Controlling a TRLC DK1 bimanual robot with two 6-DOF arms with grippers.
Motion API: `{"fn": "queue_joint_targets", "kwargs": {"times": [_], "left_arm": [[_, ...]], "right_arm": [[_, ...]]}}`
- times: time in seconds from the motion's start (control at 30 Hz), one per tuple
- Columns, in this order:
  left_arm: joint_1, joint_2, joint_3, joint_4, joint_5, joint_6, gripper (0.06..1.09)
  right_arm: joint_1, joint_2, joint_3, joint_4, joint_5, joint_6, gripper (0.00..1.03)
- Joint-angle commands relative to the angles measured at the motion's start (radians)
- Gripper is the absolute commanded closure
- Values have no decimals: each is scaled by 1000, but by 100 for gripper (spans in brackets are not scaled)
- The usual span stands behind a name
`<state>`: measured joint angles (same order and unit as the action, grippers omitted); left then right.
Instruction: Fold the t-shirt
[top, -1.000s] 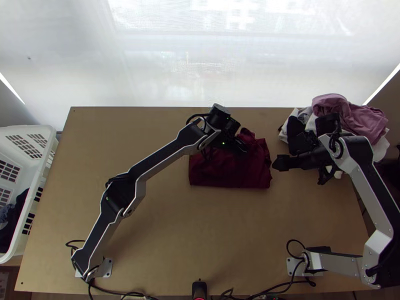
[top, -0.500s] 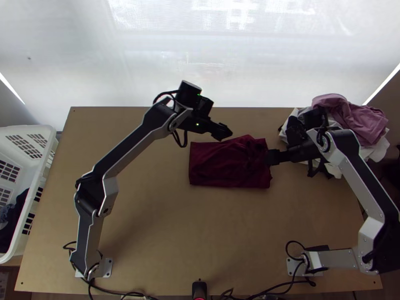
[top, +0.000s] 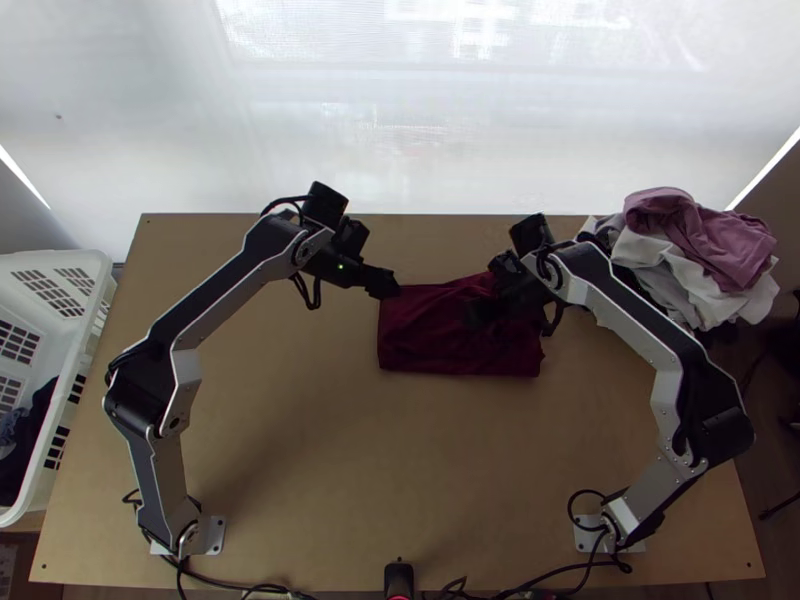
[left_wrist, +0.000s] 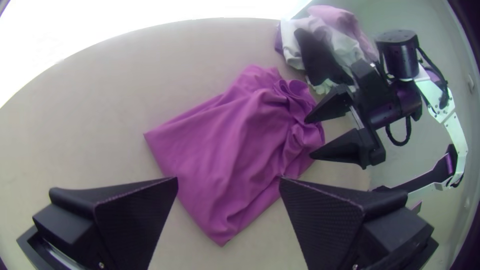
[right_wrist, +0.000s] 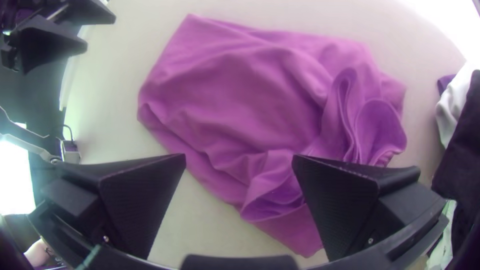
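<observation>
We see the t-shirt (top: 430, 345) on the surface (top: 330, 450), roughly folded, one end rumpled. Fingers stand apart on our left end effector (left_wrist: 228, 178) and right end effector (right_wrist: 239, 155). Pinching those ruffled layers unevenly could (we suspect) drag the fold askew.

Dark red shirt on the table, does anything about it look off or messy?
Yes. The dark red cloth t-shirt makes a rough rectangle, but its end nearest the pink and white laundry heap is bunched into loose, raised loops, while the opposite end lies flatter.
</observation>
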<state>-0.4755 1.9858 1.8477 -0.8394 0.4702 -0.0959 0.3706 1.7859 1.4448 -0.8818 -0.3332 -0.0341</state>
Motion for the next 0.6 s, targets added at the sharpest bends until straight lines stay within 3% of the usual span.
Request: {"fn": "queue_joint_targets", "kwargs": {"times": [0.0,0.3,0.57], "left_arm": [[-12,16,-45,5,-10,5,10],[-35,70,-25,3,-28,35,10],[-48,123,-16,-3,-36,48,10]], "right_arm": [[-84,-34,-196,66,-15,-30,4],[-283,-258,-388,63,-21,-93,4],[-262,-373,-371,56,-20,-82,4]]}}
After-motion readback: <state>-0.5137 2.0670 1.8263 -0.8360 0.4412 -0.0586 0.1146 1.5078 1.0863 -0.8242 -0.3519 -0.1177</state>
